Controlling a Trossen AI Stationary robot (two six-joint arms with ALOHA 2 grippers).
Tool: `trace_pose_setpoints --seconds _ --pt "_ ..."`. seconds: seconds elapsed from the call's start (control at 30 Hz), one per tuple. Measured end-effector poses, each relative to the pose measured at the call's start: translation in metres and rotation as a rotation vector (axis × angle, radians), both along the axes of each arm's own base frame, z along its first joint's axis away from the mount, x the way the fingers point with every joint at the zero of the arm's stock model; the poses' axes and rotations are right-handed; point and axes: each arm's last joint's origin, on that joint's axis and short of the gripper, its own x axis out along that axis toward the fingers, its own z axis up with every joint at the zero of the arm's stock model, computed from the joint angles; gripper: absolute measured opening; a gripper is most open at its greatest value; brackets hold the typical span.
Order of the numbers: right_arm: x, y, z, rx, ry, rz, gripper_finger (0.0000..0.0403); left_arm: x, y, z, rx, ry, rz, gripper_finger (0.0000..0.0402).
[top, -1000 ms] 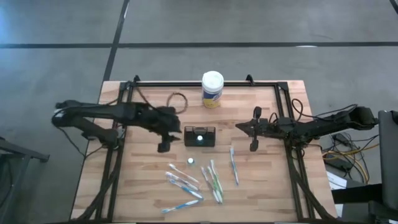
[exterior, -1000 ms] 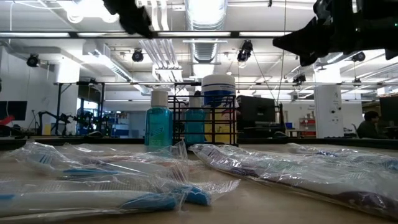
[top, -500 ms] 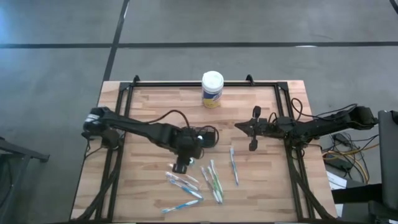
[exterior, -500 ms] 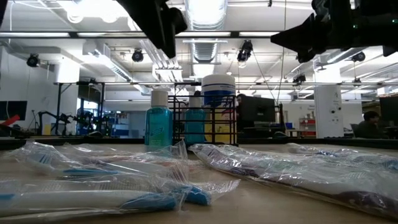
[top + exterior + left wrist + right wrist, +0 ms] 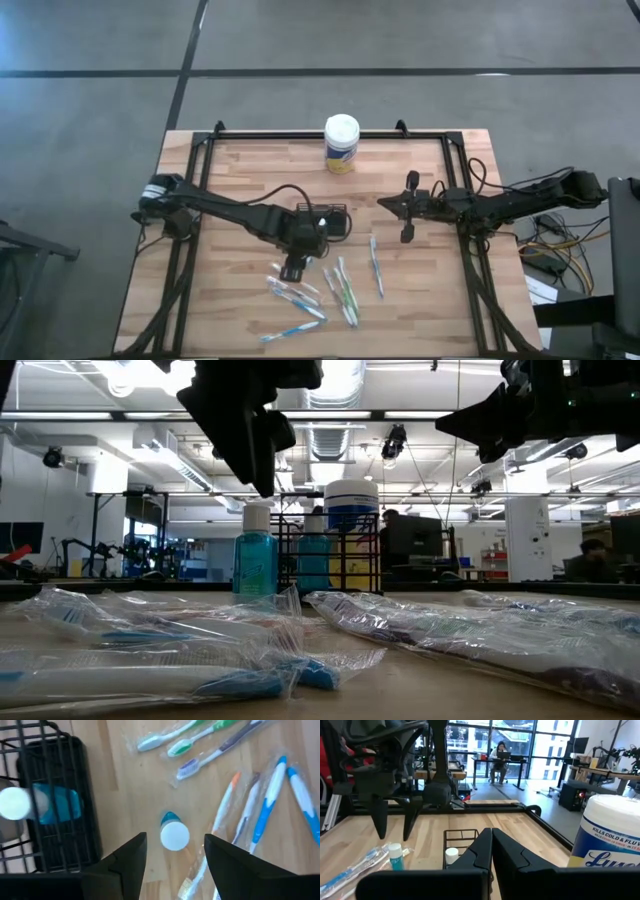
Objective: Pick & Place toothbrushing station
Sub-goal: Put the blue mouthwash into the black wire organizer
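1. Your left gripper [image 5: 172, 852] hangs above the wooden tabletop [image 5: 230, 175], fingers spread, pinching nothing. Directly under the gap between them, seen in the left wrist view, stands a small blue bottle with a white cap [image 5: 173, 834], upright and untouched.
2. Just beside that bottle sits the small black wire-walled rectangular caddy [image 5: 322, 219], near the middle of the tabletop. Seen from above, its long axis runs left to right across the tabletop, and its open top faces up.
3. Inside the caddy stands a second blue bottle with a white cap [image 5: 40, 804], upright.
4. On the near side of the caddy, bagged toothbrushes [image 5: 343, 288] lie scattered. The wrapping makes an exact count unsure; roughly seven show in the high view.
5. Your right gripper [image 5: 407, 236] waits to the right of the caddy, fingers pressed together, empty.
6. At the far edge stands one white-lidded, yellow-labelled round canister [image 5: 341, 144], well apart from the caddy.
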Motion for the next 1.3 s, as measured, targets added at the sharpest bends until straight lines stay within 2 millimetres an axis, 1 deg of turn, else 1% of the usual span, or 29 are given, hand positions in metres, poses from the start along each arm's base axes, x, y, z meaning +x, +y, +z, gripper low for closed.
trace_pose_setpoints --seconds 0.3,0.63,0.87,1.03,1.13,1.3 --pt "0.000 0.000 0.001 -0.011 -0.001 -0.001 0.0009 0.000 -0.001 -0.016 -0.026 -0.013 -0.008 0.0202" --pt "0.000 0.000 0.001 -0.010 -0.001 -0.001 0.0008 0.003 -0.001 -0.018 -0.036 -0.028 -0.005 0.0202" --pt "0.000 0.000 0.001 -0.011 -0.001 -0.001 0.0008 0.007 -0.003 -0.028 -0.037 0.000 -0.006 0.0202" --pt "0.000 0.000 0.001 -0.011 -0.001 -0.001 0.0008 0.007 -0.003 -0.027 -0.038 -0.001 -0.006 0.0200" --pt "0.000 0.000 0.001 -0.011 -0.001 -0.001 0.0008 0.007 -0.003 -0.027 -0.037 0.000 -0.007 0.0183" --pt "0.000 0.000 0.001 -0.011 -0.001 -0.002 0.0008 0.007 -0.003 -0.027 -0.034 -0.001 -0.015 0.0128"
